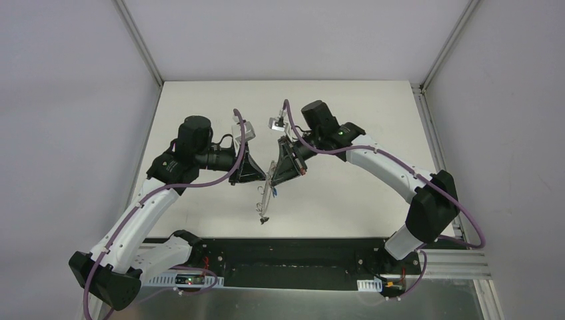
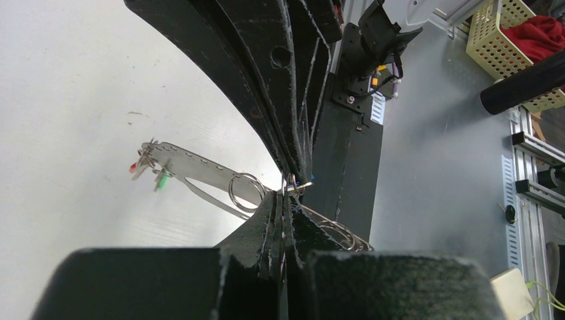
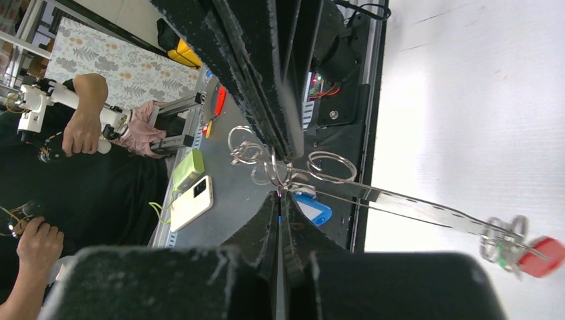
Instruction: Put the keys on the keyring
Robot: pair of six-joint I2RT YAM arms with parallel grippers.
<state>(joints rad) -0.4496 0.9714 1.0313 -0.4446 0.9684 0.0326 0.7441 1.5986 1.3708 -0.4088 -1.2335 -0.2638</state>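
Both grippers meet tip to tip above the middle of the white table (image 1: 346, 120). My left gripper (image 1: 266, 178) is shut on the keyring (image 1: 267, 197), a long thin grey metal band that hangs down toward the near edge. In the left wrist view its pierced band (image 2: 200, 170) runs left from my gripper (image 2: 285, 197) to red (image 2: 135, 167) and green (image 2: 160, 180) tags. My right gripper (image 1: 272, 179) is shut at a small split ring beside the key's blue tag (image 3: 312, 209), just past the gripper (image 3: 280, 194). More small rings (image 3: 331, 167) hang on the band, which ends at a red tag (image 3: 540, 257).
The black base rail (image 1: 286, 257) runs along the table's near edge. Grey walls and metal frame posts (image 1: 140, 43) close in the table. Off the table, the wrist views show a phone (image 3: 193, 200), a person's hands (image 3: 83, 130) and a yellow basket (image 2: 513, 33).
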